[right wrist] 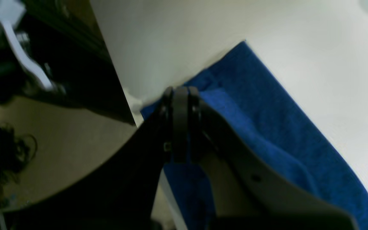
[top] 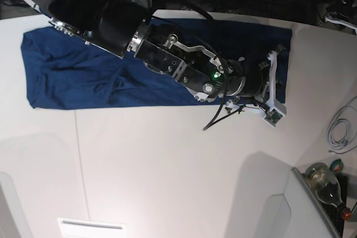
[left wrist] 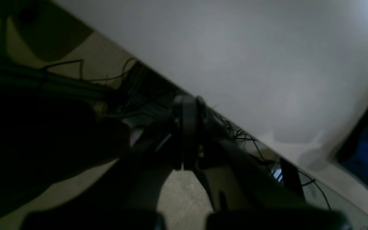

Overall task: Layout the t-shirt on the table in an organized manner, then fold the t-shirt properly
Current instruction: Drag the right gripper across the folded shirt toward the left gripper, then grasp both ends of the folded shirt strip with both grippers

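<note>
My right gripper [right wrist: 180, 95], closed at the near-edge corner of the navy t-shirt [top: 83, 76] spread along the far tabletop [top: 167, 165], is empty and clear of the cloth, my left gripper [left wrist: 188, 105] closed and empty, and a careless pull could bunch the flattened fabric.

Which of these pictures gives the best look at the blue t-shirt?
The base view: the t-shirt lies spread across the white table, one arm partly over it. The right wrist view shows a broad part of it, close up, beside the shut tool. The left wrist view catches a dark blue sliver at its right border.
</note>
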